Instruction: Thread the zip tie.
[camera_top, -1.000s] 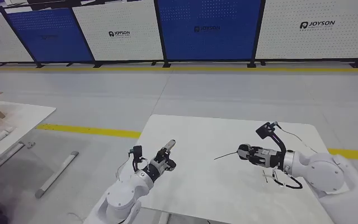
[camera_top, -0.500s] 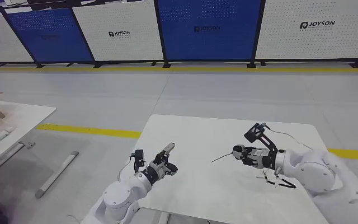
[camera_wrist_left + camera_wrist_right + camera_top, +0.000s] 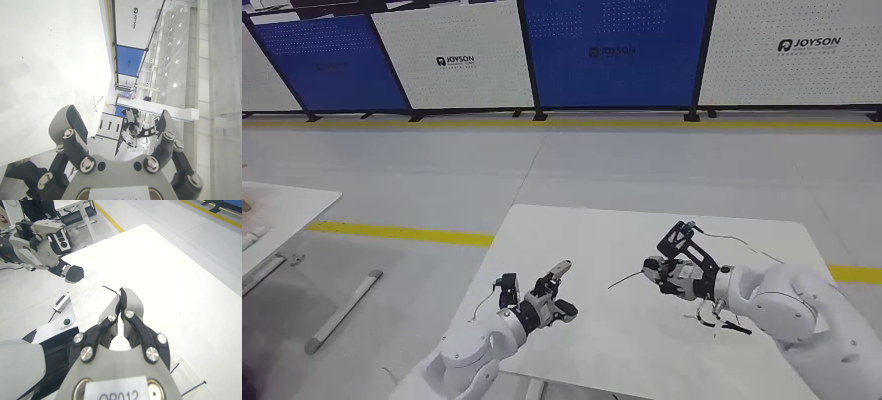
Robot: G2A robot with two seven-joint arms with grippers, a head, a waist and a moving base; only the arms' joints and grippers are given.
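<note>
A thin black zip tie (image 3: pixel 627 279) sticks out leftward from my right gripper (image 3: pixel 650 268), which is shut on one end of it above the middle of the white table (image 3: pixel 582 230). In the right wrist view the tie's free end (image 3: pixel 109 288) curves out past the closed fingertips (image 3: pixel 123 294). My left gripper (image 3: pixel 563 288) hovers over the table's front left part, a short way left of the tie's tip. It stands open with nothing between its fingers (image 3: pixel 76 121). The right wrist view shows one of its black pads (image 3: pixel 74 273) facing the tie.
Spare black zip ties (image 3: pixel 706 319) lie on the table beside the right arm, also seen as crossed ties (image 3: pixel 97 103) and as ties (image 3: pixel 194 387) near the wrist. A small silver box (image 3: pixel 60 300) lies on the floor off the table's front edge.
My right gripper has carried the zip tie leftward, toward the left arm. The left gripper has shifted right along the table's front, narrowing the gap between the two.
</note>
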